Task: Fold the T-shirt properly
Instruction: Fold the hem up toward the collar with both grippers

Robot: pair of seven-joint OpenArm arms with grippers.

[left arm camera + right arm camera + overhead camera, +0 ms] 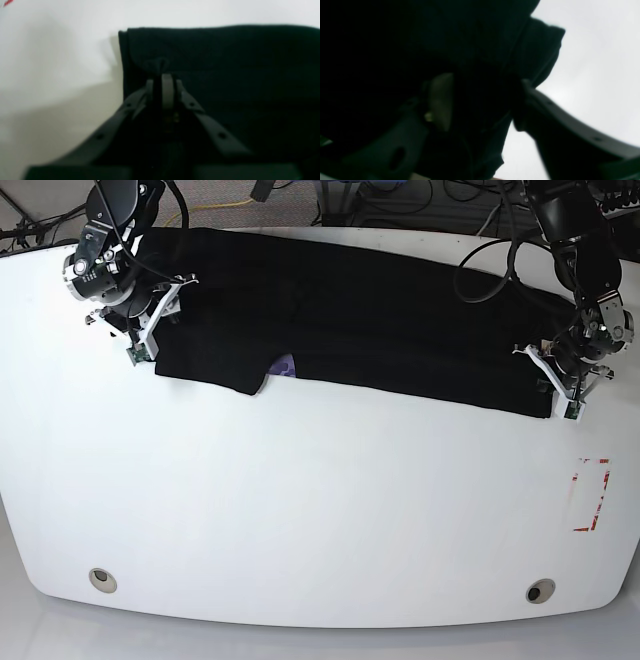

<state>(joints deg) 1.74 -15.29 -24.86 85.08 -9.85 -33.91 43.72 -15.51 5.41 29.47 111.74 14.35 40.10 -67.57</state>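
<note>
Left pincer: jaws close together, a small pucker of black cloth at the tips; can't tell if it's pinched or just let go. Right pincer: jaws apart, cloth bunched between them, no clamp visible. T-shirt lies as a long band across the far side of the white surface, one pincer at each end, bit of purple print poking out at the near edge. Looks like the release after a lengthwise fold. Next: back both off without dragging cloth, then regrip for the crosswise fold.

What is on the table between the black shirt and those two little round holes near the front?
Nothing: the base view shows bare white table between the black cloth T-shirt and both round holes.
</note>
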